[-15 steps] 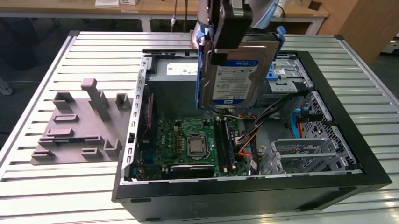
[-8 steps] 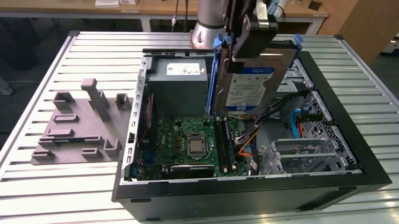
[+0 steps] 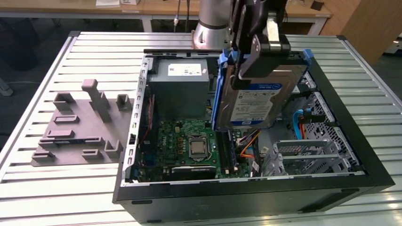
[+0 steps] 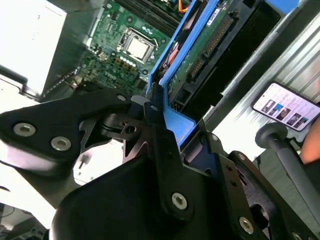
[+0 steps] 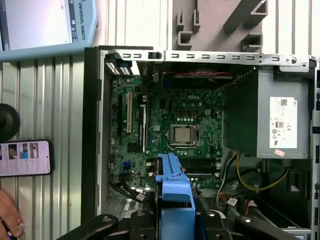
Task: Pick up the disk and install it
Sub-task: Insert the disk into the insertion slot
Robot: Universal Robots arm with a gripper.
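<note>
My gripper is shut on the disk, a silver hard drive with a white-and-blue label and a blue rail frame. It hangs tilted, label toward the exterior camera, above the open computer case, over the gap between the motherboard and the drive cage. The second wrist view shows the disk's green underside and blue rail, clamped by the black fingers. In the first wrist view the blue rail sticks out over the motherboard.
A grey power-supply box fills the case's far corner. A grey moulded fixture lies on the slatted table at the exterior view's left. A phone, a hand and a tablet screen are beside the case.
</note>
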